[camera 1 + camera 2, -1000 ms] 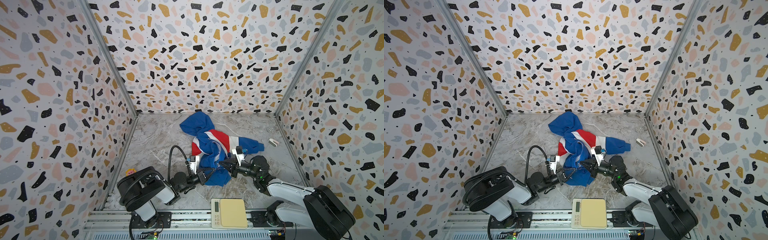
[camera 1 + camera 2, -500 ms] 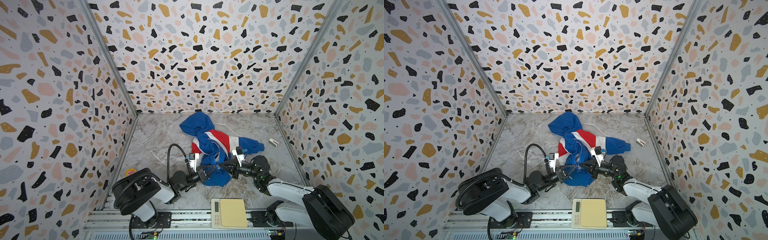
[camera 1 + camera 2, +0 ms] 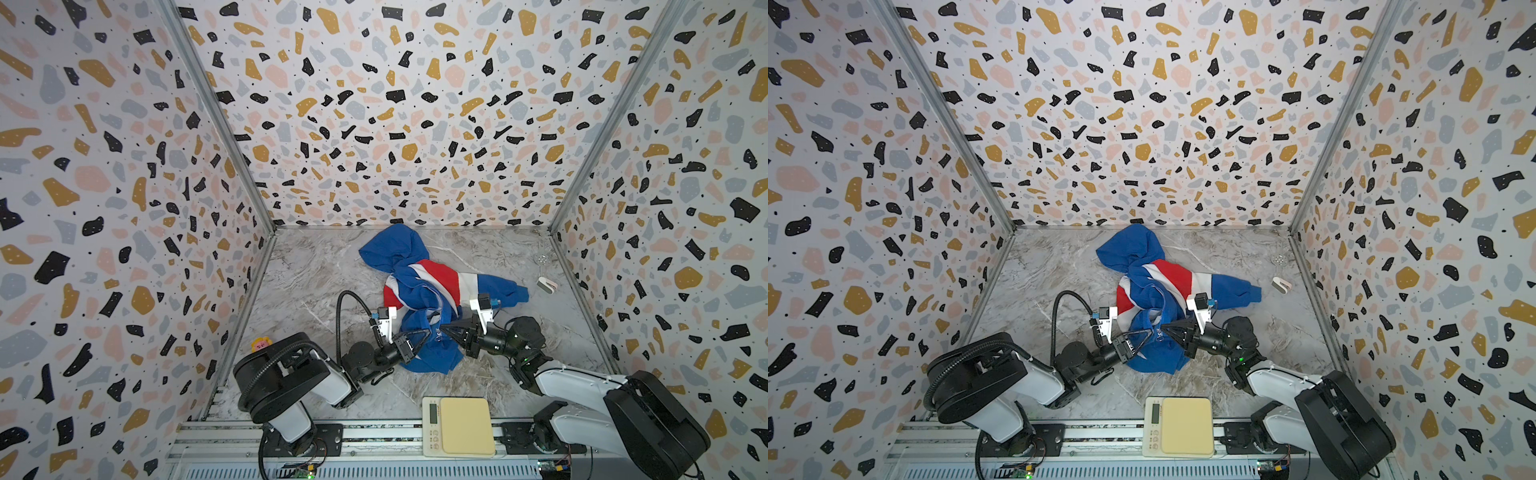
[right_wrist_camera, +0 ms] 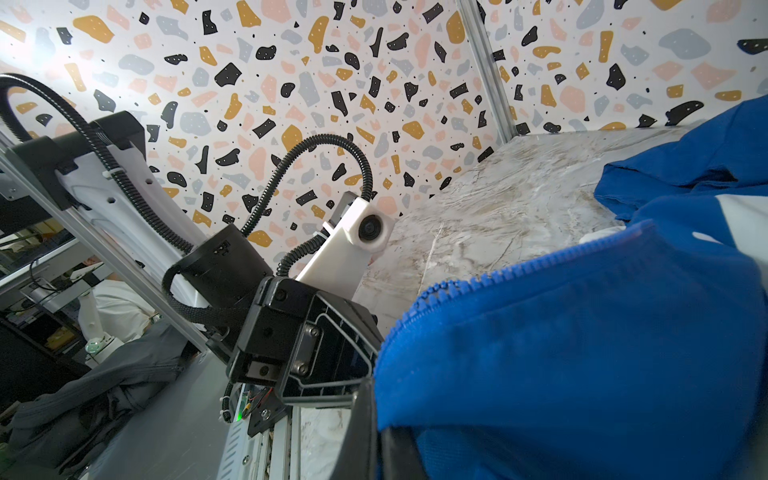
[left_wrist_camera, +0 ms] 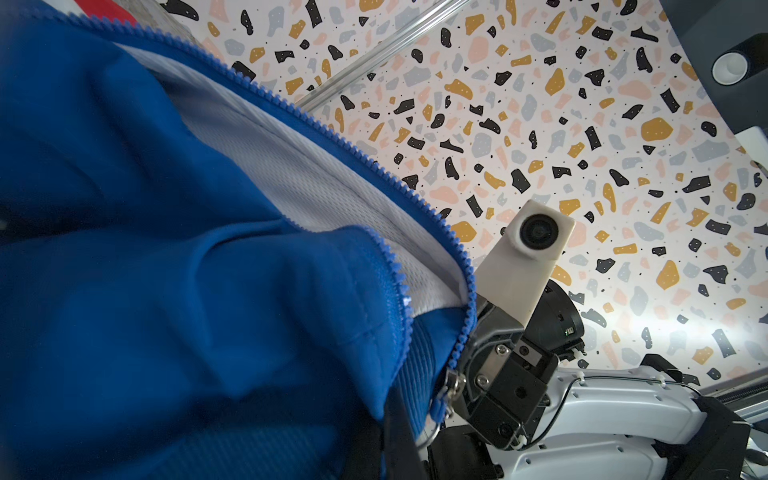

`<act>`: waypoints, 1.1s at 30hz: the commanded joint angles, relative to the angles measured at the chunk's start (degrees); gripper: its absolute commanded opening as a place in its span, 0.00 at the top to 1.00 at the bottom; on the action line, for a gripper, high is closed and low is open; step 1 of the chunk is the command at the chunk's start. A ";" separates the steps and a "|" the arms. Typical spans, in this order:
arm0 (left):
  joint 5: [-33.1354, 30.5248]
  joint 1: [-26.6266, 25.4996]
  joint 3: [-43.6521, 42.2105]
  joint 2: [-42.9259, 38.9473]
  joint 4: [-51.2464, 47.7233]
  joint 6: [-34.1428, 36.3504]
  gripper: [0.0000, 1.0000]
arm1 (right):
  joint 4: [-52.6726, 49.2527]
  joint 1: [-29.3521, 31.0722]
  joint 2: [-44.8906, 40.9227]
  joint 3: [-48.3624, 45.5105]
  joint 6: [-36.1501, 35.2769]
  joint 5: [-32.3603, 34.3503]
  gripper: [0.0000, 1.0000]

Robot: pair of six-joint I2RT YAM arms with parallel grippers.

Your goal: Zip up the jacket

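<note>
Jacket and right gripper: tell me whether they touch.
Touching. The left wrist view shows the right gripper shut on the jacket at the lower end of its zipper; both top views show its tip in the blue hem.

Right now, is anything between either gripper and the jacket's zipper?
Nothing visible. The left gripper and the right gripper are both shut on the jacket at its bottom hem, facing each other beside the zipper slider. Above it the zipper teeth lie open.

Left gripper (image 3: 428,333) and right gripper (image 3: 446,329), both clamped tight, point toward each other, tips nearly touching.
</note>
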 commanded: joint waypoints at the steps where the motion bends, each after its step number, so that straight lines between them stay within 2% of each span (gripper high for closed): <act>1: -0.38 0.32 1.63 -0.38 16.48 -0.19 1.00 | 3.30 0.08 -0.59 0.19 0.58 0.52 1.00; 15: -1.15 0.34 -0.27 -4.04 16.56 -0.27 1.00 | 3.40 0.87 2.46 0.92 1.04 1.84 1.00; 33: -0.64 0.33 -0.44 -3.64 16.48 -0.10 1.00 | 4.19 1.98 3.68 1.87 1.33 2.47 1.00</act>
